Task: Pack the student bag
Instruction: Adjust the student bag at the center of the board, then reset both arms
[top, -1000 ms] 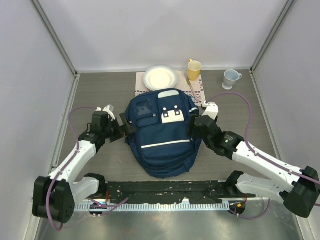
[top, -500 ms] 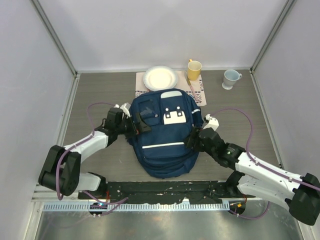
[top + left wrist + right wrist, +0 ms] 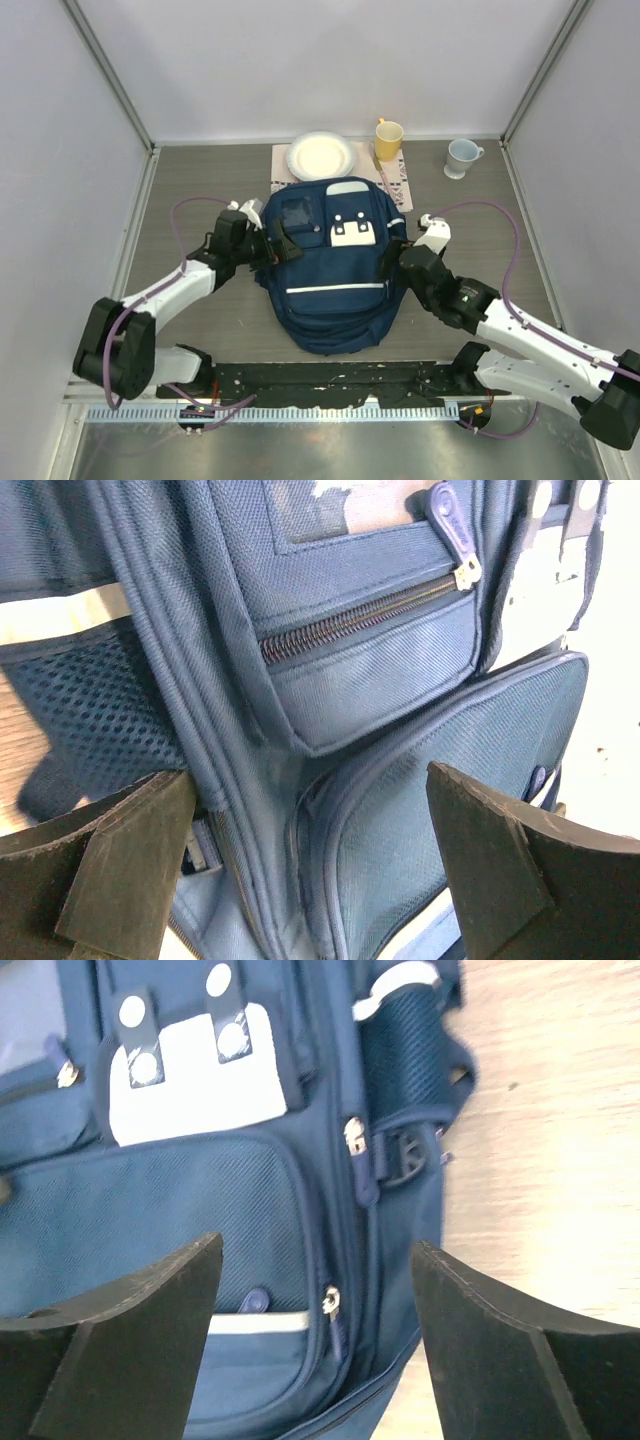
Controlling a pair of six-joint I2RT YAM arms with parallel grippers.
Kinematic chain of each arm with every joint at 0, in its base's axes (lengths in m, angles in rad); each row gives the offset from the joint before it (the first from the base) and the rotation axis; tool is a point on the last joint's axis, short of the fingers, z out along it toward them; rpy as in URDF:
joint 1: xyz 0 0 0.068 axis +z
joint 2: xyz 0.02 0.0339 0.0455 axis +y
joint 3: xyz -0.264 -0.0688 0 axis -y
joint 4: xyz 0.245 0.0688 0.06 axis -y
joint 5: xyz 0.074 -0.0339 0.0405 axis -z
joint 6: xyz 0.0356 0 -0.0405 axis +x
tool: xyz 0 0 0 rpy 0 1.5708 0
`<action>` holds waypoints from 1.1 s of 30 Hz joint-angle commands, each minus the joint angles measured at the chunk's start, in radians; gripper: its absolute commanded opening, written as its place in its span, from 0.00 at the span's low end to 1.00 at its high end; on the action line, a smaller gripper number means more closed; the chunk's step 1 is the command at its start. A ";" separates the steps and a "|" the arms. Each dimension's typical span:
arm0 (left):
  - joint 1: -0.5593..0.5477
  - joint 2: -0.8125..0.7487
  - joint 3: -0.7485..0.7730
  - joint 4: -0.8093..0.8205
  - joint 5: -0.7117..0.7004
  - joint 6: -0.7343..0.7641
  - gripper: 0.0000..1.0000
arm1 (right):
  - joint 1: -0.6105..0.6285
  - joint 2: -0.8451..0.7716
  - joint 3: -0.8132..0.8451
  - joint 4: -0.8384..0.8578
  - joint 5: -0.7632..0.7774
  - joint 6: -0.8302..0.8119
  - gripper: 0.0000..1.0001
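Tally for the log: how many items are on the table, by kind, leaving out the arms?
Backpack: 1
Plate: 1
Mugs: 2, the yellow mug and the pale blue mug
Patterned mat: 1
Knife: 1
Total: 6

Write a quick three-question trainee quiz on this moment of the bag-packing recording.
1. True or false: the left gripper and the right gripper both have their fingers spread open at the student bag.
2. Multiple choice: what stands to the right of the yellow cup at the far edge of the table? A) a paper plate B) a pale mug C) a bottle
3. Short answer: what colour is the buckled patch on the bag's front?

Key: 1 true; 2 B; 3 white.
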 commanded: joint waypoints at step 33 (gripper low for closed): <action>0.427 -0.410 -0.082 -0.196 -0.448 0.105 1.00 | -0.722 0.168 -0.226 0.656 0.238 -0.288 0.90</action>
